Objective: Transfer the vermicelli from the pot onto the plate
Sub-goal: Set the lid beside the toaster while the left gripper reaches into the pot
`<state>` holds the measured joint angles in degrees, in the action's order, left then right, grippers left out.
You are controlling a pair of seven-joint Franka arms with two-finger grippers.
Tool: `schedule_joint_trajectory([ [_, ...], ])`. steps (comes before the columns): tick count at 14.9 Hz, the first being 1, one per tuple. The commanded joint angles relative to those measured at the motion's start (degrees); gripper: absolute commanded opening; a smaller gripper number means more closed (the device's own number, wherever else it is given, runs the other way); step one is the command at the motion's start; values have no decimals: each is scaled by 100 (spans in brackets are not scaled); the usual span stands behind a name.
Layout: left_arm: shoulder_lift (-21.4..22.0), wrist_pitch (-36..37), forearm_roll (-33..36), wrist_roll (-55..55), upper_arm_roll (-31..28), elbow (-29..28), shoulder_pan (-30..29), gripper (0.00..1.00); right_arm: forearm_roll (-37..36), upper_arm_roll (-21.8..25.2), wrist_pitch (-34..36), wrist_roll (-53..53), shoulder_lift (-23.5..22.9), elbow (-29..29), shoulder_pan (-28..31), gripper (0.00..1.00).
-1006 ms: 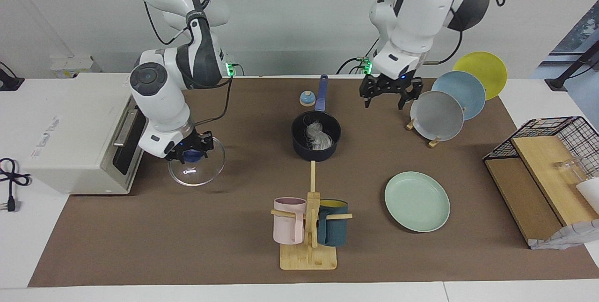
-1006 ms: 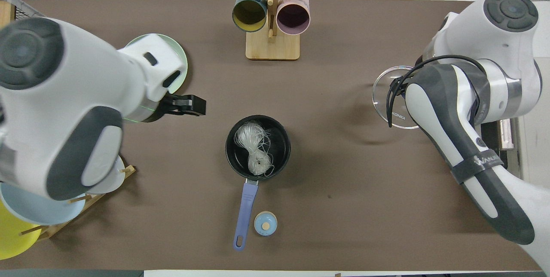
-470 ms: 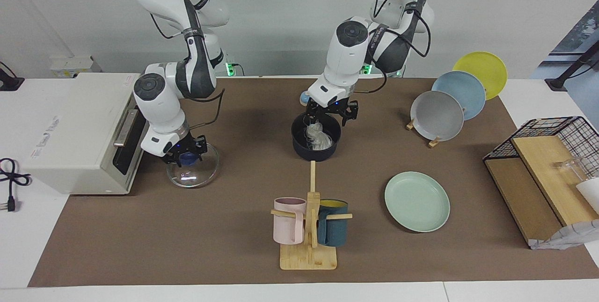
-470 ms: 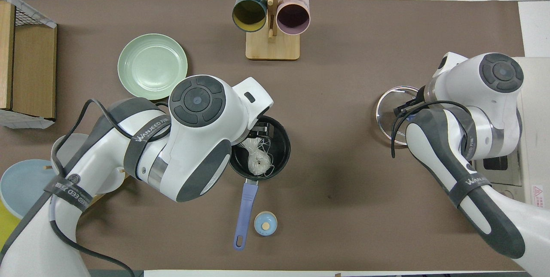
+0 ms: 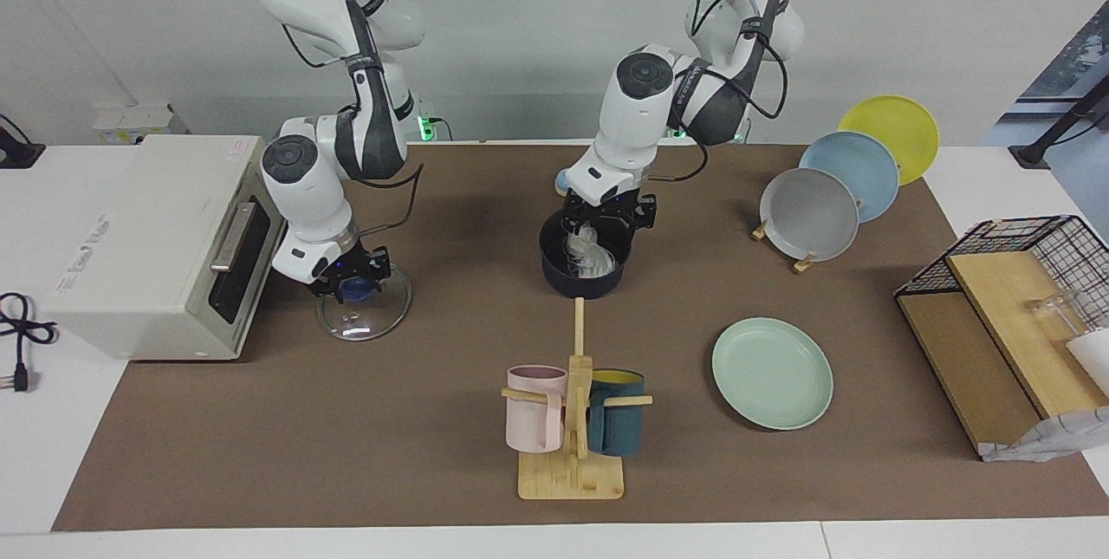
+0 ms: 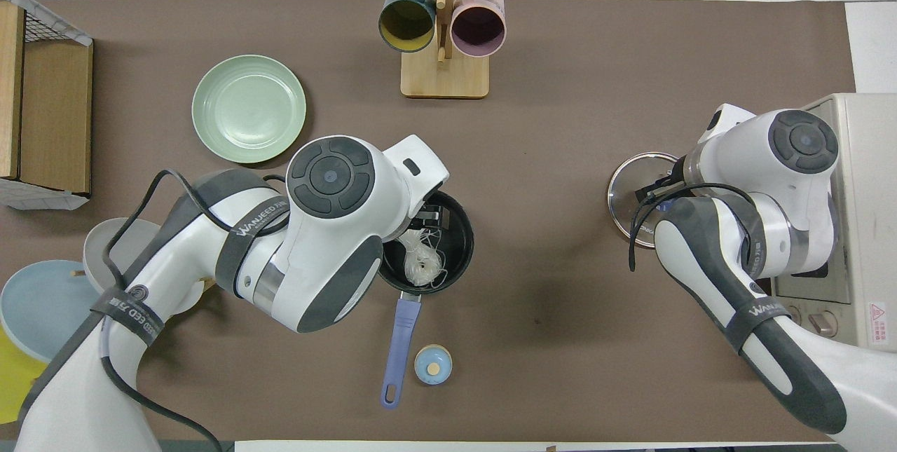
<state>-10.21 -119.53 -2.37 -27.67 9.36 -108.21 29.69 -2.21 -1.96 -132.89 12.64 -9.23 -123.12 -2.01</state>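
Facing view — brown mat (image 5: 346,455), left claw (image 5: 606,219) open over pot (image 5: 582,277), right claw (image 5: 349,280) unclear on glass lid (image 5: 368,322).

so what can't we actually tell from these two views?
- Left gripper at the pot: overhead, its own arm covers it; facing, whether the fingertips touch the vermicelli can't be read.
- Right gripper at the glass lid: overhead, the wrist hides it; facing, grip on the knob unclear.
- Yellow plate: overhead, cut by the frame edge and under the left arm.
- Wire basket: contents cut off in both views.
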Motion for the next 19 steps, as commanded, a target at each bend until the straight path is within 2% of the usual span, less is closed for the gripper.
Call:
schedule_joint_trajectory([
  [1, -95, -307, -88, -308, -101, -165, 247, 100, 107, -33, 262, -51, 185, 94, 34, 100],
  [4, -183, -333, -97, -599, -101, -174, 336, 100, 124, -33, 1446, -68, 255, 892, 87, 100],
  [7, -263, -491, -88, -898, -101, -393, 467, 100, 124, -24, 3027, -365, 282, 2191, 78, 100],
  [10, -306, -878, -88, -1153, -101, -701, 503, 100, 107, -24, 4294, -561, 308, 3213, 96, 100],
  [13, -464, -958, -88, -1267, -101, -719, 564, 100, 116, 2, 5070, -561, 877, 3348, 122, 100],
  [15, -517, -1027, -88, -1303, -101, -719, 573, 100, 116, 29, 5177, -569, 985, 3286, 122, 100],
  [16, -526, -1045, -88, -1303, -110, -719, 573, 83, 107, 37, 5247, -570, 941, 3312, 122, 100],
  [18, -526, -1028, -88, -1259, -110, -719, 573, 14, 116, 107, 5204, -570, 941, 3303, 131, 100],
  [19, -526, -1028, -79, -1198, -110, -719, 573, 0, 116, 143, 5212, -613, 932, 3312, 114, 100],
])
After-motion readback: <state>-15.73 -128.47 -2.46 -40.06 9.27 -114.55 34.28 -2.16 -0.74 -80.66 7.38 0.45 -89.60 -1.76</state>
